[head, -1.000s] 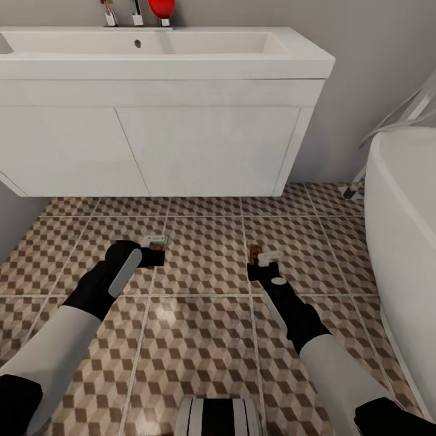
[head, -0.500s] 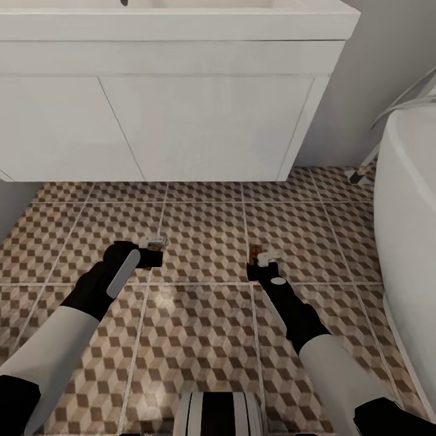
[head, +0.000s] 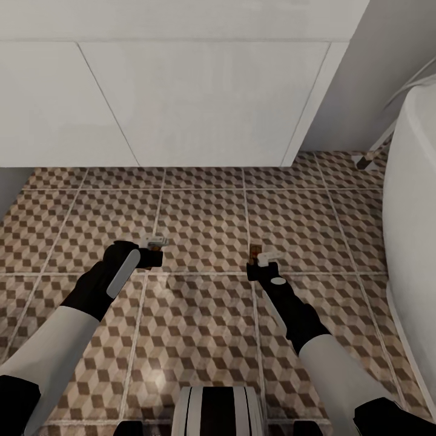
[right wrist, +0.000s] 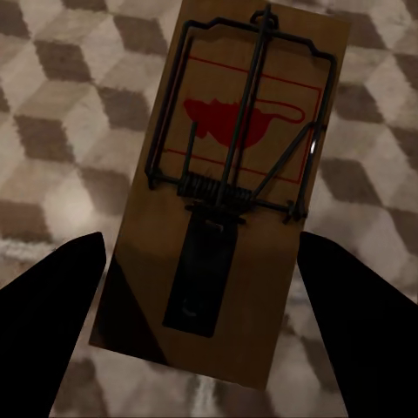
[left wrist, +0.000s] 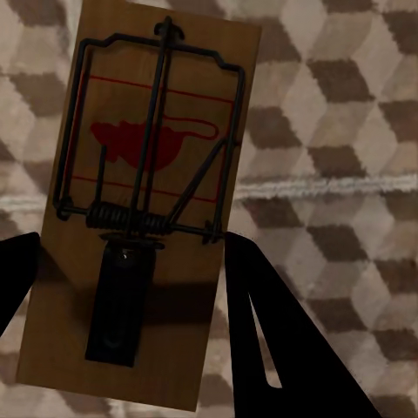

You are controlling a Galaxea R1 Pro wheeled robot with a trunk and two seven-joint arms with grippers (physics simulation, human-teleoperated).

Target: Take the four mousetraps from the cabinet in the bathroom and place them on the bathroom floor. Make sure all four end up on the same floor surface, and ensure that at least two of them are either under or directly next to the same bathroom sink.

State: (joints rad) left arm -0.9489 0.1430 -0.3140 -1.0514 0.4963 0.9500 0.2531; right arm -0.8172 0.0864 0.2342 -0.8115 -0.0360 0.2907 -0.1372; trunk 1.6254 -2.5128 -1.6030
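In the head view my left gripper (head: 152, 248) is shut on a mousetrap (head: 157, 241), held low over the bathroom floor (head: 206, 315). My right gripper (head: 260, 261) is shut on a second mousetrap (head: 256, 249), also low over the tiles. The left wrist view has a brown wooden mousetrap (left wrist: 187, 331) with a dark spring bar and red mouse print, clamped in my left gripper (left wrist: 131, 239). In the right wrist view a matching mousetrap (right wrist: 261, 287) sits in my right gripper (right wrist: 202, 239). The sink basin is out of view.
A white vanity unit (head: 181, 91) with flat doors hangs above the tiles straight ahead, leaving a gap under it. A white bathtub (head: 418, 212) bulges in along the right side. A grey wall (head: 9, 181) closes the far left. My base (head: 218, 412) sits at the lower edge.
The camera has dropped and moved closer, so the sink basin and taps have slid out of the top of the picture. Both grippers still hold their mousetraps.
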